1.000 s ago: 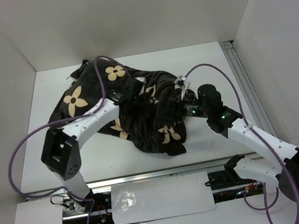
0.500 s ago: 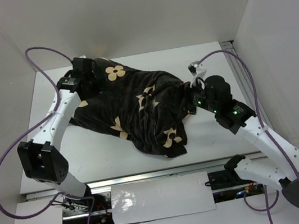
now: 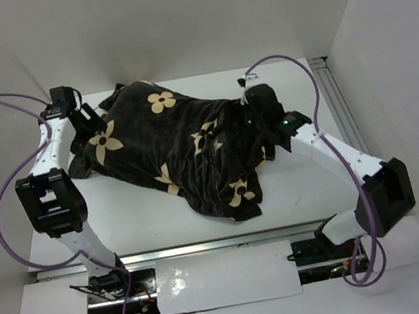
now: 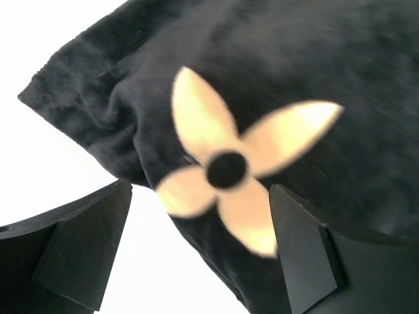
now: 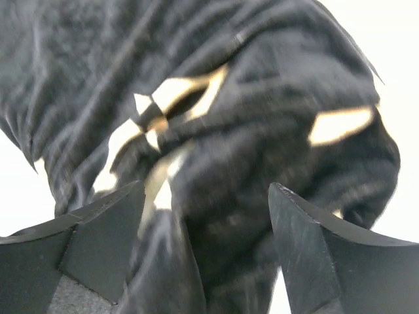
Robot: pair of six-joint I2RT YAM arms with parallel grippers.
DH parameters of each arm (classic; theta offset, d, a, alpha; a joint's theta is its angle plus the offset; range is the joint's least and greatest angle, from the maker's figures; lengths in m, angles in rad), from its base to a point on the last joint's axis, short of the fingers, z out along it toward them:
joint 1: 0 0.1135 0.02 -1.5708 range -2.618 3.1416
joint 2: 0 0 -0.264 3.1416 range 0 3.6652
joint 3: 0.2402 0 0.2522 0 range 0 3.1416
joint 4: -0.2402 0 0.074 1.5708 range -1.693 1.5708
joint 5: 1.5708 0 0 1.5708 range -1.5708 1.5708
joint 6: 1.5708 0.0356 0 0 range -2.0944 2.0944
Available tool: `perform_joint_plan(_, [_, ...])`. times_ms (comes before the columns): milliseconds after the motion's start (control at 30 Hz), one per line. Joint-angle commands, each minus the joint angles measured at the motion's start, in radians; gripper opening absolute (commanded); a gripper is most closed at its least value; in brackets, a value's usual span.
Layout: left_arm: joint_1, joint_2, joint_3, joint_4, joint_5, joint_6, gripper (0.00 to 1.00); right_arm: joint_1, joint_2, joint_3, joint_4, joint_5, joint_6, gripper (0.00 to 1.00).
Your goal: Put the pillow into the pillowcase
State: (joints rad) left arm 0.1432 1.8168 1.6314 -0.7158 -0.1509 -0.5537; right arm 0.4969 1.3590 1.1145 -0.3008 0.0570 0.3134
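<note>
The left tool (image 4: 200, 196) hangs wide open over the far-left corner of the pillowcase (image 3: 184, 145), holding nothing. The pillowcase sprawls mid-counter (image 3: 139, 216), bulging; no pillow shows. It looks light, plush and limp, so pinch a bunched hem. The right tool (image 5: 206, 190) gapes, empty, over its crumpled right end.

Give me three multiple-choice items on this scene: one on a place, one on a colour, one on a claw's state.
1. The pillowcase lies:
A) on the table
B) on the floor
C) hanging from a wall

2. Its flower prints are:
A) red
B) tan
C) blue

3. The left claw is:
A) shut on a cable
B) shut on fabric
C) open

Answers:
1 A, the top view shows it spread over the white surface.
2 B, tan petals stand out on the dark plush.
3 C, its jaws stand wide apart in the wrist view.
</note>
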Motion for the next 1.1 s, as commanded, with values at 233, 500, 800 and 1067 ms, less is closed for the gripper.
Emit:
perform_joint_plan(233, [0.006, 0.121, 0.047, 0.064, 0.054, 0.015, 0.96, 0.126, 0.212, 0.171, 0.022, -0.057, 0.007, 0.79])
perform_joint_plan(500, [0.015, 0.141, -0.048, 0.121, 0.088, 0.024, 0.45, 0.178, 0.295, 0.151, 0.045, -0.063, 0.079, 0.74])
perform_joint_plan(800, [0.015, 0.150, -0.079, 0.162, 0.131, 0.034, 0.00, 0.206, 0.312, 0.223, 0.012, -0.005, 0.115, 0.00])
perform_joint_plan(1067, [0.051, 0.119, -0.133, 0.193, 0.099, 0.012, 0.00, 0.232, 0.059, 0.254, -0.203, -0.016, 0.180, 0.00])
